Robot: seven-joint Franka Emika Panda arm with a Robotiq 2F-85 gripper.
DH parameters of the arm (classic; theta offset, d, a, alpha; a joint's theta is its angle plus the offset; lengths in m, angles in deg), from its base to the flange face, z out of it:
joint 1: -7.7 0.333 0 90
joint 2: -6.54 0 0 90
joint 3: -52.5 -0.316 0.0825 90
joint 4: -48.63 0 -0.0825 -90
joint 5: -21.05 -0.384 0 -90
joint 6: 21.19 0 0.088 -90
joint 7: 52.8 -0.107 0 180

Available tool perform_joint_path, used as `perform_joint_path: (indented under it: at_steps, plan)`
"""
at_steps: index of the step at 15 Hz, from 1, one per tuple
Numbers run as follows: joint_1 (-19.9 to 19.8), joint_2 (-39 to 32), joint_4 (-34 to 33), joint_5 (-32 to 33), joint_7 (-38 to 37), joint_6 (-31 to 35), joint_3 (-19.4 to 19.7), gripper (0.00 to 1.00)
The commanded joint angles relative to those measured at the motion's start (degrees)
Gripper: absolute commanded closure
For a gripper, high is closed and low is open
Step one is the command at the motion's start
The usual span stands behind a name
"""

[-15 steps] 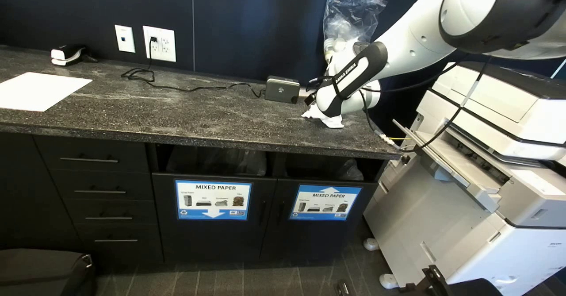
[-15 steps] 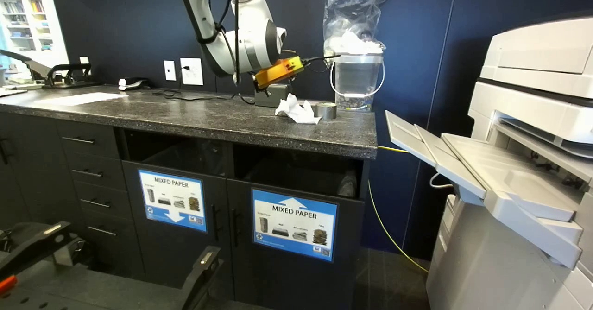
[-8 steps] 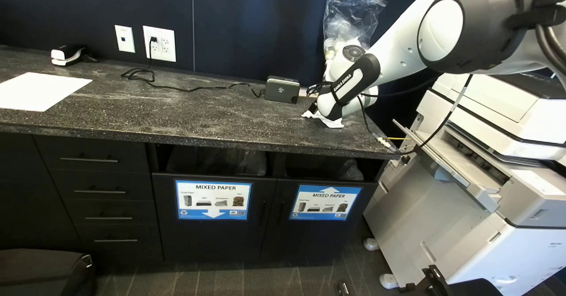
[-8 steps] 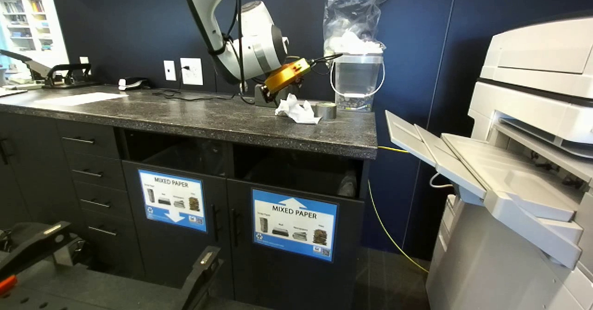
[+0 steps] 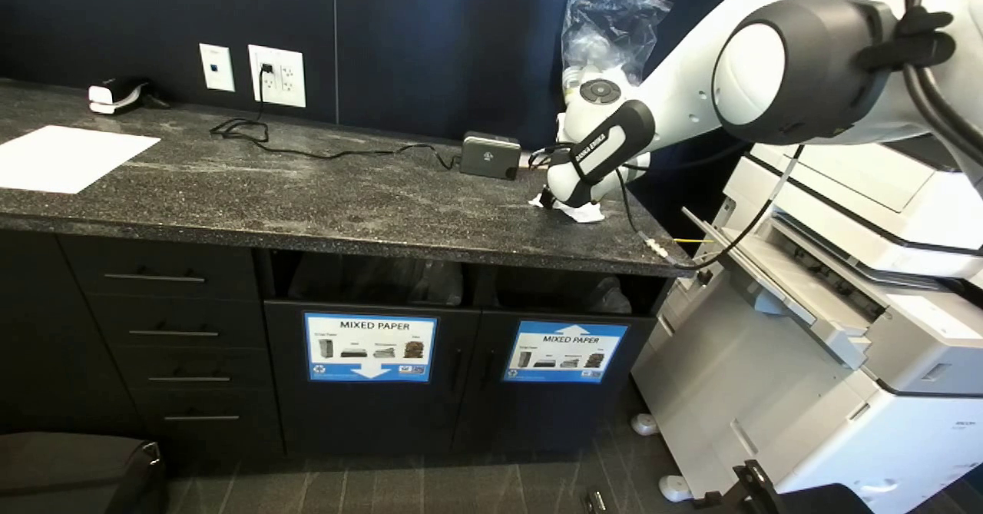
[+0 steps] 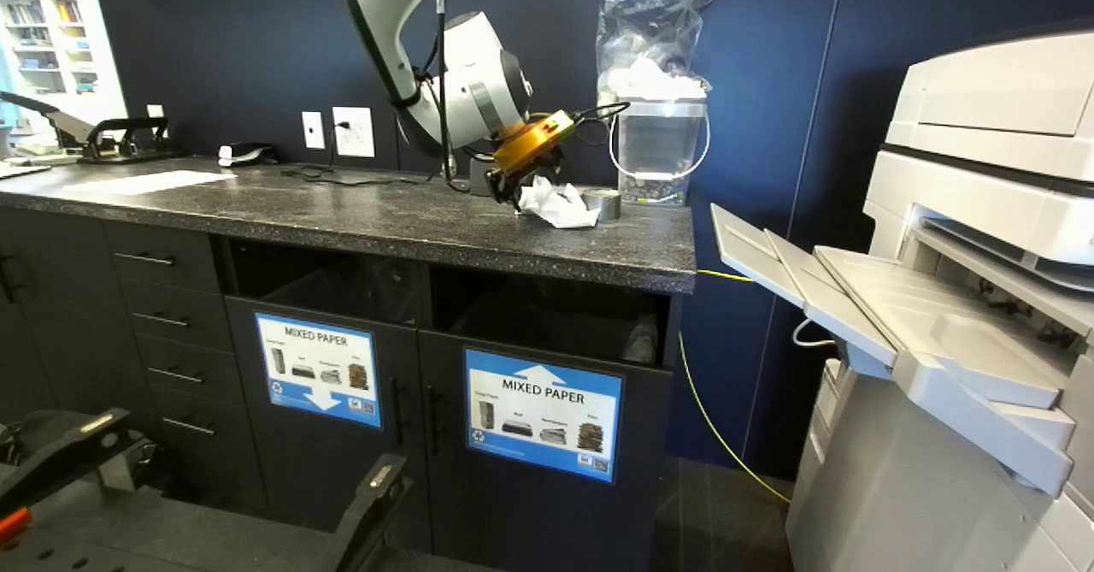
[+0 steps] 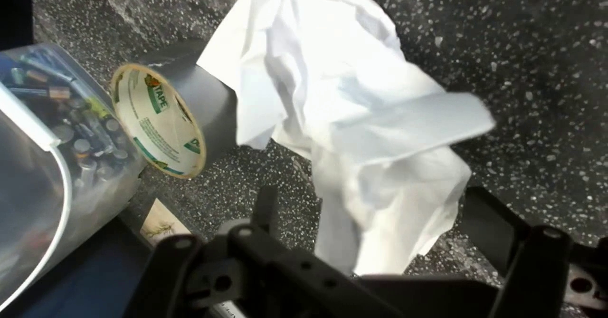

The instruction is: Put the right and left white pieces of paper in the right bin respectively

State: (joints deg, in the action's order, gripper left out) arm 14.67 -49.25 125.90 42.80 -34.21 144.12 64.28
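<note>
Fingers (image 7: 491, 232) stand spread wide, released, with the lower end of the crumpled white paper (image 7: 354, 104) between them in the wrist view; whether either pad touches it, I cannot tell. They point down at the desk (image 6: 367, 204), left of the roll of tape (image 6: 608, 204). Across an exterior view, a flat white sheet (image 6: 147, 182) lies well left of the roll, and a small black-and-white device (image 6: 244, 155) sits somewhat closer to it. White wall plates (image 6: 353, 132) are mounted above and left of the roll. Under the desk, below and left of the roll, is the twin bin (image 6: 299, 452). A small dark box (image 5: 490, 156) stands left of the roll, partly hidden behind the fingers. The crumpled white paper rests on the desk just left of the roll and covers part of its side; contact between the two cannot be made out. Straight below the roll, under the desk, is the right bin (image 6: 547, 512), with a wide slot and a white arrow pointing up on its sign (image 6: 544, 414). Just behind the roll, to the right, stands a translucent bucket (image 6: 654, 140), with a clear plastic bag (image 6: 658, 16) above. Well right of the roll is a pale printer (image 6: 983, 162).
</note>
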Motion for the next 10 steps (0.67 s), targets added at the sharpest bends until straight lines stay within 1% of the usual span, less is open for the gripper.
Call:
perform_joint_path:
  at_steps: [1, 2, 3, 5, 6, 7, 8, 10]
  plan:
    - [-1.3, -2.0, -4.5, 1.7, 1.3, -3.0, -1.2, 0.0]
    - [-1.5, -2.2, -4.8, 1.8, 1.6, -3.4, -1.3, 0.25]
    - [-1.5, -2.4, -5.2, 1.9, 1.8, -3.9, -1.3, 0.27]
    - [-1.7, -2.8, -5.9, 2.1, 2.0, -4.6, -1.3, 0.42]
    - [-1.7, -2.9, -6.1, 2.1, 2.1, -4.8, -1.2, 0.51]
    - [-1.8, -3.0, -6.2, 2.1, 2.3, -5.1, -1.3, 0.58]
    - [-1.9, -3.1, -6.4, 2.1, 2.4, -5.5, -1.4, 0.67]
    - [-2.0, -3.3, -6.6, 2.1, 2.6, -5.9, -1.5, 0.8]
